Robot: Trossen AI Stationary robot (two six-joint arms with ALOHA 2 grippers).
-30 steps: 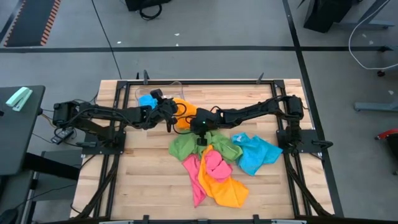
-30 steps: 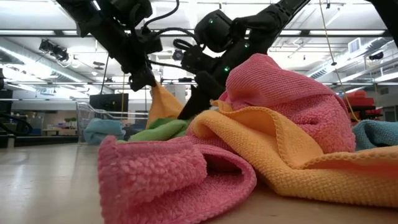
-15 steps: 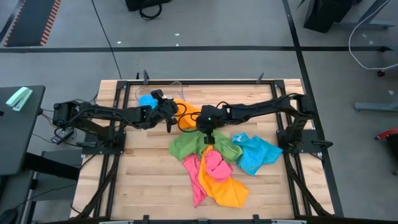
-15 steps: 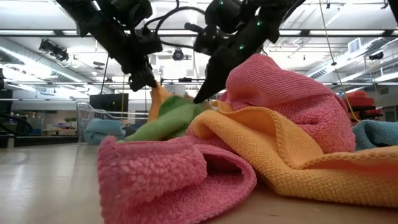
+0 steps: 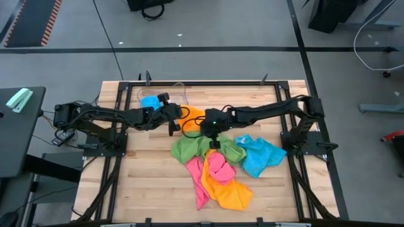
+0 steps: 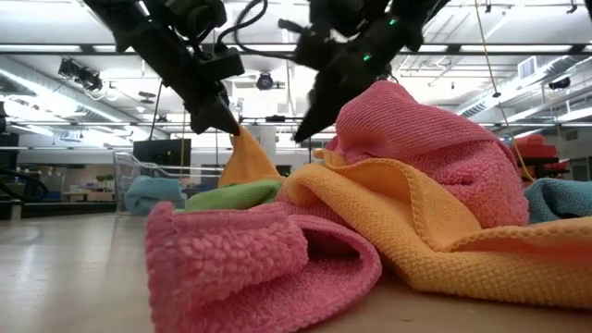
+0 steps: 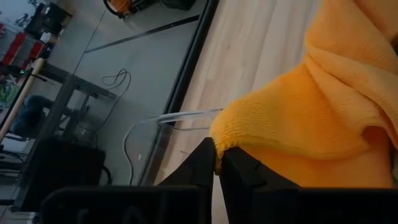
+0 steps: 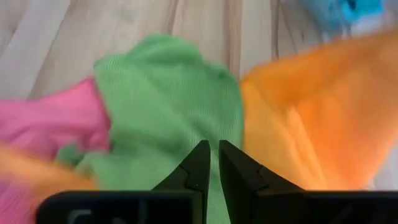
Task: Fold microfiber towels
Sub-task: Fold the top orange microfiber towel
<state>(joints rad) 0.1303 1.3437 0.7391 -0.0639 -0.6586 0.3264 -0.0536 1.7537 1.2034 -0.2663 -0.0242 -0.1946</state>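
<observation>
Left gripper [image 7: 216, 163] pinches orange towel [image 7: 311, 106] corner, lifting it off pile beside clear bin [image 5: 163, 94], likely to separate it. Right gripper [image 8: 210, 163] nearly shut, empty, above green towel [image 8: 161, 112].

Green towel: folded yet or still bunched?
Still bunched. The green towel lies crumpled on the table against the pink towel, no straight edges or flat layers.

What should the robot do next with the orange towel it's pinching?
Probably lift it and pull it clear. The left gripper pinches a corner of the orange towel, which stands peaked in the low view but lies against the green towel. The right gripper hangs nearly shut and empty above the green one.
</observation>
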